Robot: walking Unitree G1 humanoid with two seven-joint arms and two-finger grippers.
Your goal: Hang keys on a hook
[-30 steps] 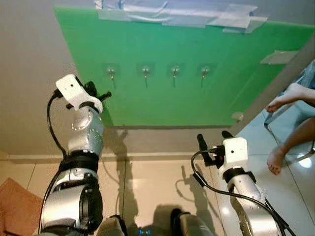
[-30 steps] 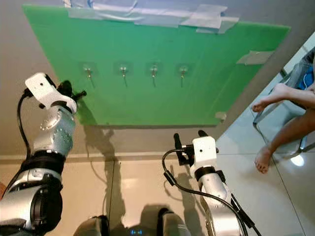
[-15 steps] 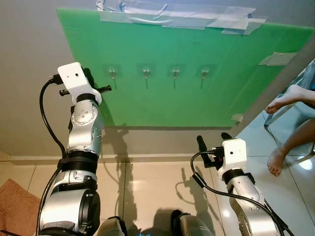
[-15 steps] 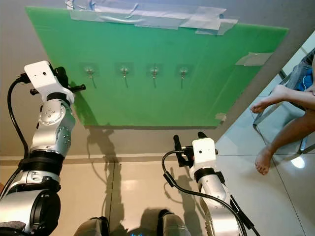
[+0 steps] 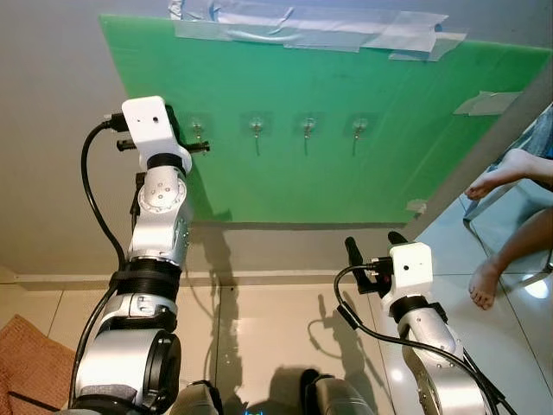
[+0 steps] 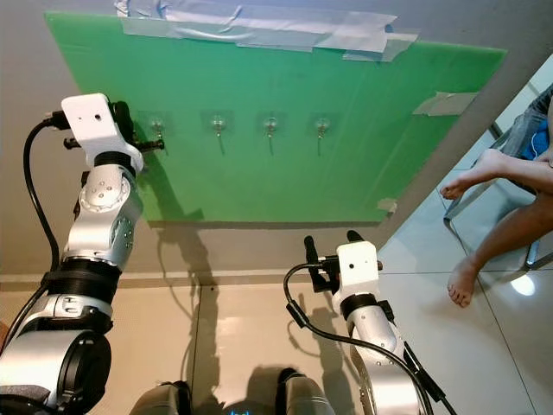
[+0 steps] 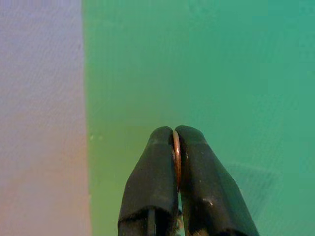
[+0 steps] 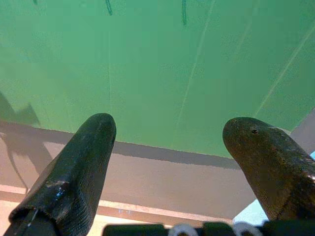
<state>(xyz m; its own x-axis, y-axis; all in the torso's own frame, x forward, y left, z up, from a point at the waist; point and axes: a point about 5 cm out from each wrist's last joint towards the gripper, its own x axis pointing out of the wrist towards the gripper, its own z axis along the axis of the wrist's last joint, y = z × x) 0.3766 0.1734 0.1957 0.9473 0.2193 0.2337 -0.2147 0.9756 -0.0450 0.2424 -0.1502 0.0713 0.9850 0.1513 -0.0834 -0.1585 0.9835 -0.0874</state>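
Green board (image 5: 346, 130) ahead, my left claw (image 7: 177, 147) clenched on a key ring (image 7: 176, 157) (thin, coppery), near the leftmost hook (image 5: 197, 130), right claw (image 8: 167, 147) released, low.

Four hooks (image 5: 279, 126) in a row on wall-mounted board (image 5: 415, 130).

No text, label, brand, number or sign can be read anywhere — not on the flat green plastic board (image 5: 346, 130) fixed to the far wall, nor on the strips of pale grey tape (image 5: 311, 26) along its top edge.
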